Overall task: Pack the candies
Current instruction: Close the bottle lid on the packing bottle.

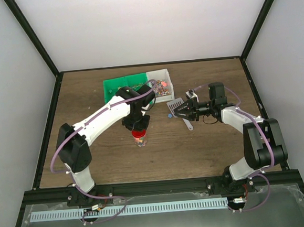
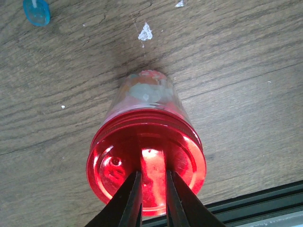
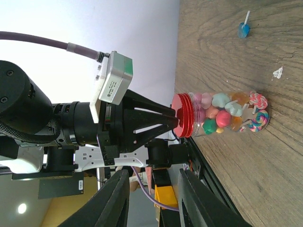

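A clear jar [image 3: 227, 114] with a red lid [image 2: 147, 163] stands on the table, filled with mixed-colour candies [image 3: 218, 118]; it also shows in the top view [image 1: 140, 139]. My left gripper [image 2: 152, 189] is right above the jar. Its fingers are almost together, with their tips on top of the lid. More candies [image 1: 162, 86] lie in a white tray [image 1: 165, 71] at the back. My right gripper [image 3: 158, 198] is open and empty, to the right of the jar, over a grey scoop [image 1: 187, 124]. In the top view it is at mid-table [image 1: 179, 109].
A green bin [image 1: 119, 86] sits left of the white tray. One blue candy [image 2: 36, 12] and a white crumb [image 2: 145, 32] lie loose on the wood beyond the jar. The black table frame [image 2: 265, 201] runs in front of the jar at the near edge.
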Robot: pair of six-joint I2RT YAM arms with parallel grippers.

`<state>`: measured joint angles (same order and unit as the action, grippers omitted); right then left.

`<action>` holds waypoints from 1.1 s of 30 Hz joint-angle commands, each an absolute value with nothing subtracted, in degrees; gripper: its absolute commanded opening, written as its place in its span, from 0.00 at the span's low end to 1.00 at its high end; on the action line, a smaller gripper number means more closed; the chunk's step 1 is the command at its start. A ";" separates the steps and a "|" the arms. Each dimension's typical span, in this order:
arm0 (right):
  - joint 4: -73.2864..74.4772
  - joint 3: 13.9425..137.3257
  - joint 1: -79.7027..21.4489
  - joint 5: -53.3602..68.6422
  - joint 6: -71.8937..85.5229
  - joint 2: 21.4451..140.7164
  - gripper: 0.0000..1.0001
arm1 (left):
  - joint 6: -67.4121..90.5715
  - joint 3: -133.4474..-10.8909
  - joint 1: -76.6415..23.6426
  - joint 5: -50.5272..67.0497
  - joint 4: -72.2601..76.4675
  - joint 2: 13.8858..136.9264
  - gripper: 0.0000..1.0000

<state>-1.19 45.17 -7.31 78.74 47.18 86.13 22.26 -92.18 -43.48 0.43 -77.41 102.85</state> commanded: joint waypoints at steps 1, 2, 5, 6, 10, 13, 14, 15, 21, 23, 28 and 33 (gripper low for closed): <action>0.04 46.82 -6.77 78.62 46.14 83.91 0.30 | 22.08 -95.40 -43.47 0.32 -77.36 101.12 0.16; 0.15 46.84 -6.77 78.58 46.19 83.86 0.31 | 21.92 -95.56 -43.50 0.34 -77.46 100.96 0.17; 0.26 46.82 -6.77 78.26 46.42 83.55 0.31 | 21.19 -94.16 -43.34 0.18 -77.96 101.53 0.18; 0.30 46.74 -6.75 78.18 46.54 83.39 0.31 | 21.11 -93.19 -43.41 -0.01 -77.84 101.53 0.19; 0.44 46.03 -6.77 77.49 46.80 82.45 0.31 | 21.12 -90.09 -43.36 -0.21 -76.01 100.87 0.19; -0.06 44.97 -6.77 77.29 47.50 81.78 0.31 | 21.00 -87.81 -43.33 -0.76 -74.93 100.94 0.19; -0.14 44.84 -6.77 77.33 47.55 81.48 0.31 | 21.01 -87.46 -43.29 -0.94 -74.74 100.83 0.19; -0.10 44.64 -6.76 77.21 47.63 81.21 0.31 | 21.01 -87.54 -43.27 -0.96 -74.72 100.69 0.19; -0.32 45.29 -6.76 77.09 47.70 80.65 0.31 | 20.89 -92.10 -43.25 -0.85 -75.02 99.76 0.19; -0.94 45.78 -6.79 76.99 48.12 80.41 0.32 | 20.31 -94.44 -43.30 0.01 -73.62 98.65 0.21; -5.78 45.92 -7.21 74.74 52.81 79.57 0.35 | 21.04 -98.19 -43.26 -2.20 -65.62 92.11 0.40; -30.00 44.54 -12.21 65.01 70.69 80.09 0.39 | 22.57 -87.73 -42.93 -7.62 -43.31 75.36 0.83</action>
<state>-11.16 44.51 -8.56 72.58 57.08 80.97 21.37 -93.86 -43.42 -2.94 -61.54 87.83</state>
